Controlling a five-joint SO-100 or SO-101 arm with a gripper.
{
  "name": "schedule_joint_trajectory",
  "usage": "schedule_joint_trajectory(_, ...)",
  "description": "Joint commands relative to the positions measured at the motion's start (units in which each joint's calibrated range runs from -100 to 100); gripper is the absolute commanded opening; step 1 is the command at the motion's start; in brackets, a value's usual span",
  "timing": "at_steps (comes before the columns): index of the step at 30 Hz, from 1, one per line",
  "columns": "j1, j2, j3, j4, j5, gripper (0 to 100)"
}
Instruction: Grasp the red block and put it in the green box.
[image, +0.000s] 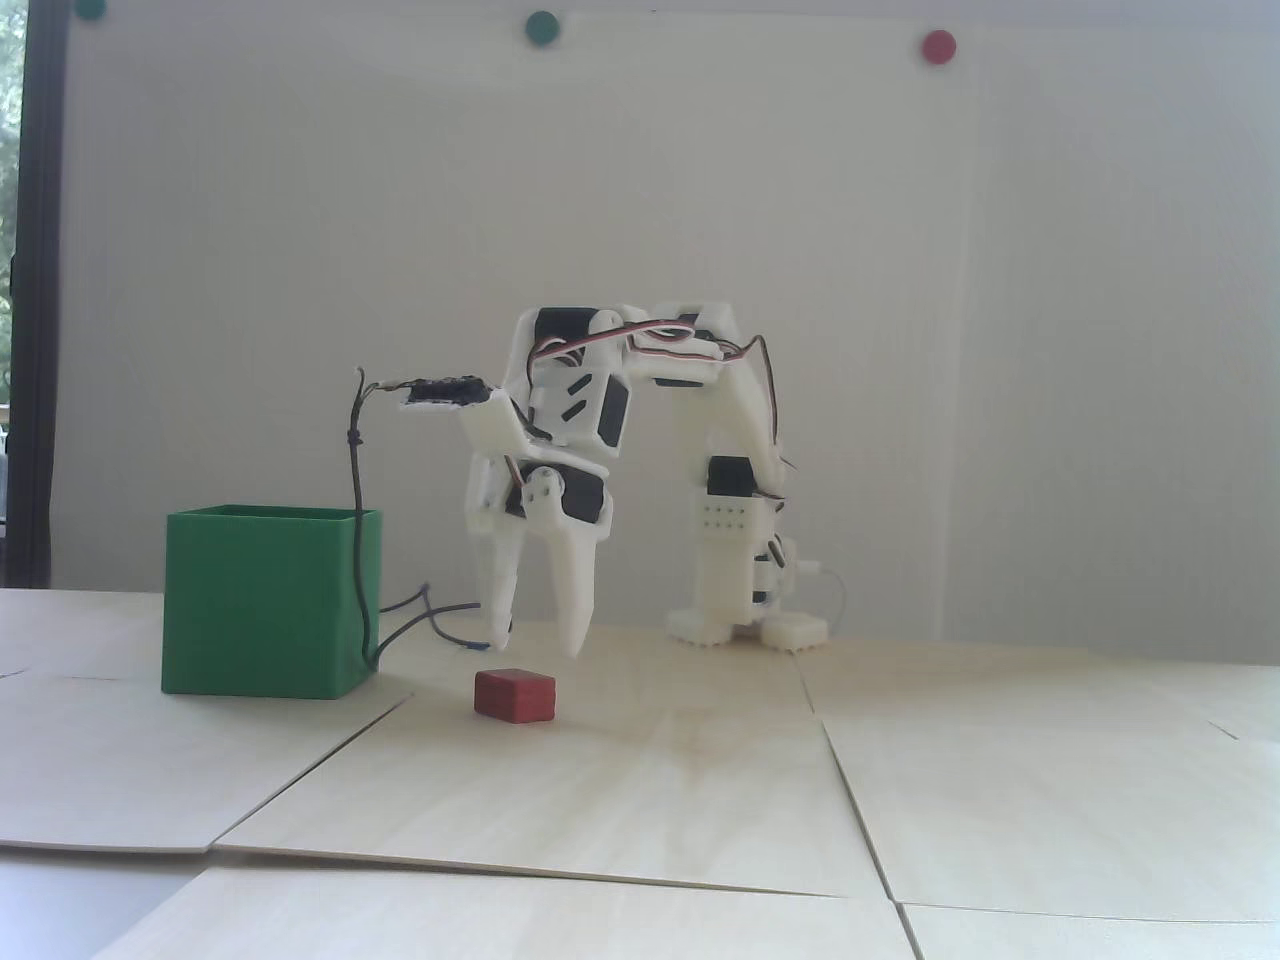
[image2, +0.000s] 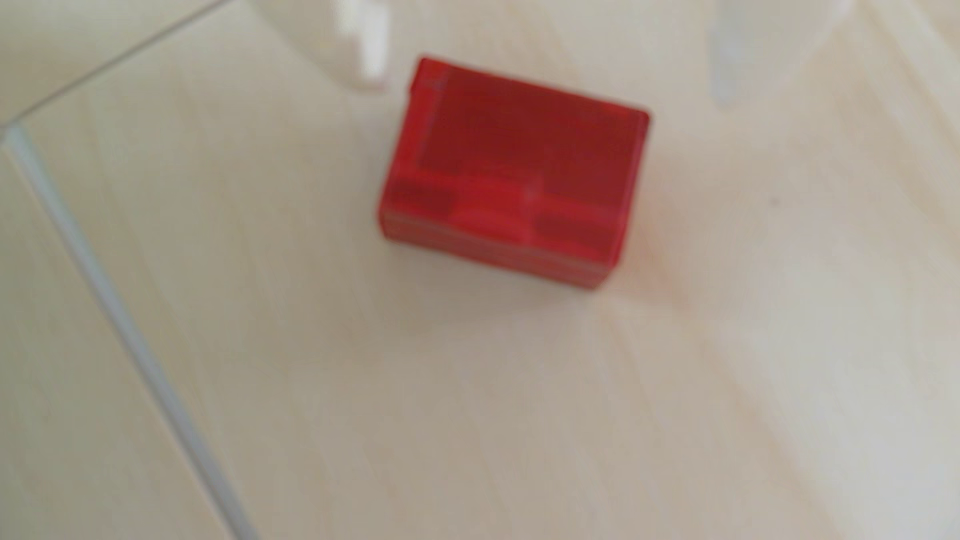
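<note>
Below the white matt plastic gripper (image: 535, 645): matt dull-red block (image: 514, 695) on pale, smooth wood-grain panels (image: 620, 790). Beside it, a matt green plastic-looking box (image: 262, 605), finely ribbed.

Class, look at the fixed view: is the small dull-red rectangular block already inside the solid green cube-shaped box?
No, the red block lies on the wooden table, right of the green box.

You see one red block (image: 514, 694), one green box (image: 270, 603), one white arm (image: 640, 470) and three round wall magnets (two green (image: 542, 26), one red (image: 938, 46)).
</note>
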Motion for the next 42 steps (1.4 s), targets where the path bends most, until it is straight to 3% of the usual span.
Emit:
schedule_joint_trajectory(1,-0.9,-1.3,-4.5,0.3,0.7,29)
schedule_joint_trajectory(42,0.5,5.0,-7.4,0.4,0.4,30)
